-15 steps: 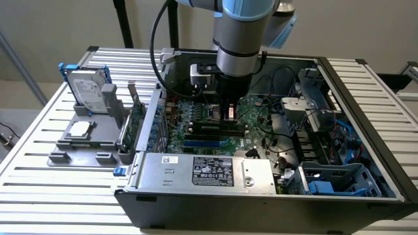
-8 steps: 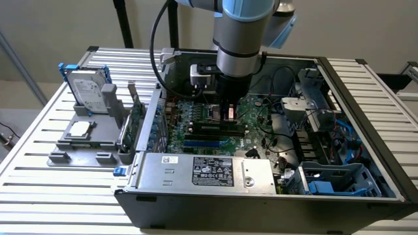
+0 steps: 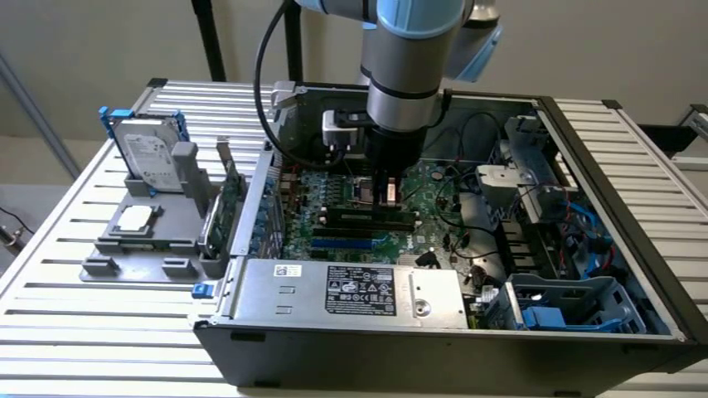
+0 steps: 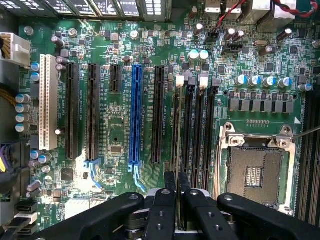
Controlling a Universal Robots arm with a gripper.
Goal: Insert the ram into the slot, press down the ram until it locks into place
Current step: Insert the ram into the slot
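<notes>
Ram [image 4: 175, 140] is standing on edge along the outermost of four black memory sockets, the slot [image 4: 180, 85] nearest the blue socket [image 4: 135, 115]. Its near end is sitting between the fingertips of the gripper [image 4: 176, 176], which is pinching it. The open processor socket [image 4: 255, 175] is lying beyond the other memory sockets. In the exterior view the arm is hanging into the open computer case [image 3: 443, 356] above the motherboard [image 3: 321, 178]. Loose cables [image 3: 465, 207] are crowding the exterior view's right, and a hard drive [image 3: 149, 153] is leaning in a grey stand on the tabletop [image 3: 55, 249].
</notes>
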